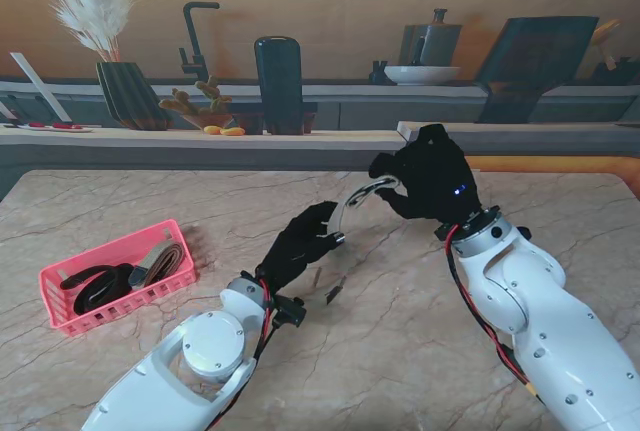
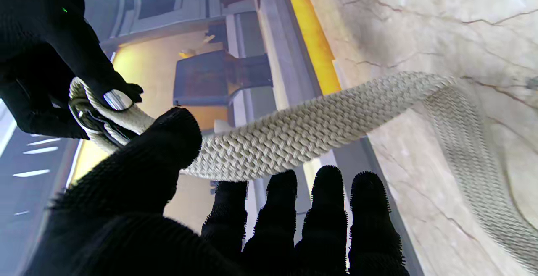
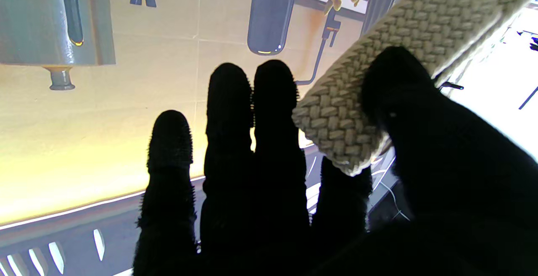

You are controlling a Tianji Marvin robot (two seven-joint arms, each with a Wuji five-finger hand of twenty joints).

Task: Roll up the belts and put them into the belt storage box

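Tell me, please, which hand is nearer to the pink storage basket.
Left. The left hand is opening at the woven belt mid-table, just right of the pink basket. The right hand grips the belt's other end, farther right and farther from me.

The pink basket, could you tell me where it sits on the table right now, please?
In the stand view the pink basket sits on the table's left side, left of the left hand, with dark rolled belts inside.

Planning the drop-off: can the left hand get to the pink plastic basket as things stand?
Probably yes: the left hand has bare marble between it and the pink plastic basket, and it is letting go of the woven beige belt that the right hand holds.
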